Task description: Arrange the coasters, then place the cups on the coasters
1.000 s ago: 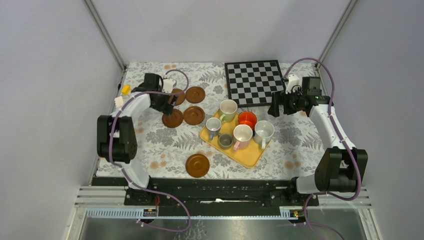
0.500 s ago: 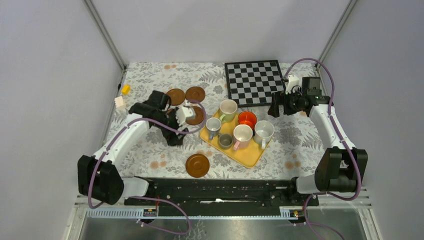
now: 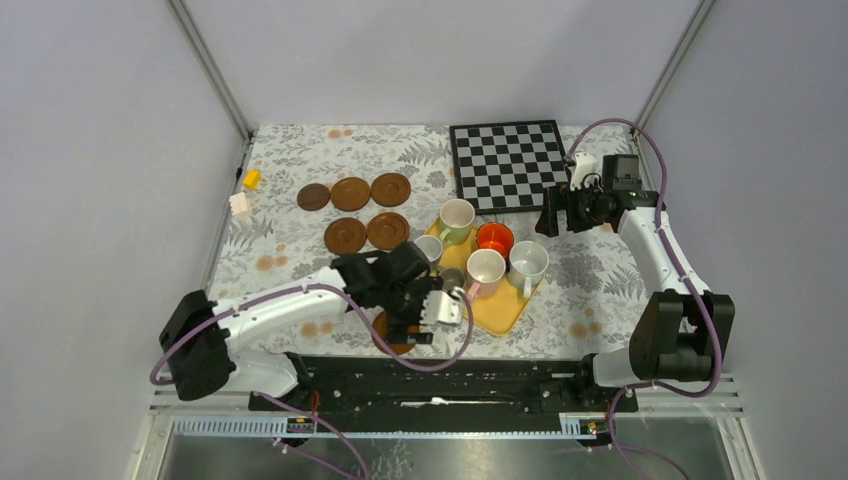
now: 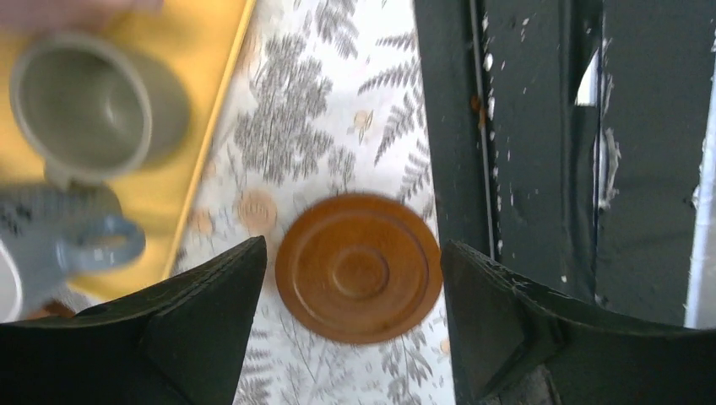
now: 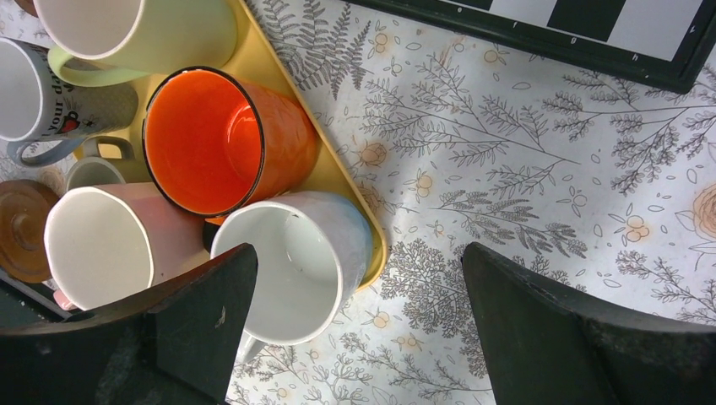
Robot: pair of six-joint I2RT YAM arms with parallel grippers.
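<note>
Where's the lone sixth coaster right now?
The lone coaster lies at the near edge of the table in the top view, just left of the yellow tray; the left wrist view shows it under the open left gripper, beside the black rail.

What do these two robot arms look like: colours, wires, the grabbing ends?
The left arm and the right arm are slim white segments linked by chunky black joints, a purple cable looping alongside each. The left pincer and right pincer are matte black, each with two blunt wedge-shaped fingers.
</note>
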